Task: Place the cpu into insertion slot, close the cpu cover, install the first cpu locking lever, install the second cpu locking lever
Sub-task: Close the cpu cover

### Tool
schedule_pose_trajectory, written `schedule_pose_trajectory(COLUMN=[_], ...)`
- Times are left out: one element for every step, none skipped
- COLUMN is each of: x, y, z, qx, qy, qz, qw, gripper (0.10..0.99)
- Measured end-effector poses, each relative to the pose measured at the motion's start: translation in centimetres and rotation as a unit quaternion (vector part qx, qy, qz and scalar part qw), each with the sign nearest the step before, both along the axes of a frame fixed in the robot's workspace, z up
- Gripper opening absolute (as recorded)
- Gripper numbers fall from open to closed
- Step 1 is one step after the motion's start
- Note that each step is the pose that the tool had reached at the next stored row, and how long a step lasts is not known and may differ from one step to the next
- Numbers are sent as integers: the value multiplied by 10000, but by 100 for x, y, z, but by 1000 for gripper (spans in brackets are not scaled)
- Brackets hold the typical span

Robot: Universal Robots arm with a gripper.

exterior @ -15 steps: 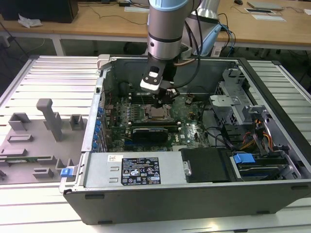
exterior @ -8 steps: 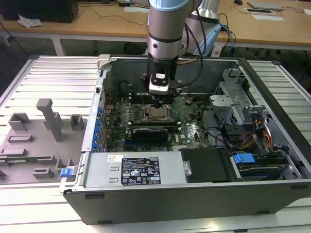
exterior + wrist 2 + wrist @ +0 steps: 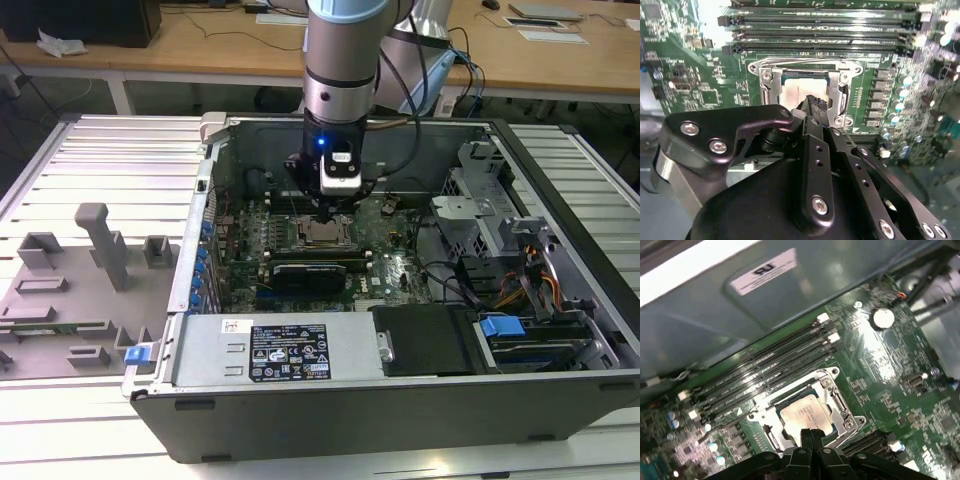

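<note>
On a slatted metal bench (image 3: pixel 110 160) an open computer case (image 3: pixel 330 405) lies flat. Inside it my pincer (image 3: pixel 811 434) hangs empty, fingers pressed together, tips just over the rim of the cpu cover (image 3: pixel 841 411). The cpu (image 3: pixel 805 415) sits in the insertion slot (image 3: pixel 799 394) under that frame. I judge that an off-centre push could skid my tips onto the chip or skew the cover.
</note>
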State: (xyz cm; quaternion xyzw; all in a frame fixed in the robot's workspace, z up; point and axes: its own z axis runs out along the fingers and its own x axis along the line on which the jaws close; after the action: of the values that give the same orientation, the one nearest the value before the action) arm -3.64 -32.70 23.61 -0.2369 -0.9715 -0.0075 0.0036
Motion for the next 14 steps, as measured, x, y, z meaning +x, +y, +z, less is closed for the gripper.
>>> schedule_pose_trajectory(x=[0,0,0,0,0,0,0,0,0,0,0,0,0,0], y=[0,0,0,0,0,0,0,0,0,0,0,0,0,0], z=[0,0,0,-1,-1,-1,-1,-2,-2,-3,-3,-3,-3,-3], qx=[0,0,0,0,0,0,1,1,0,0,0,0,0,0], qy=[0,0,0,0,0,0,0,0,0,0,0,0,0,0], qz=[95,218,308,463,552,648,768,868,1009,1093,1231,1347,1439,1544], qw=[10000,9998,9995,9989,9985,9979,9970,9962,9949,9940,9924,9909,9896,9880], gripper=[106,106,106,106,106,106,106,106,106,106,106,106,106,106])
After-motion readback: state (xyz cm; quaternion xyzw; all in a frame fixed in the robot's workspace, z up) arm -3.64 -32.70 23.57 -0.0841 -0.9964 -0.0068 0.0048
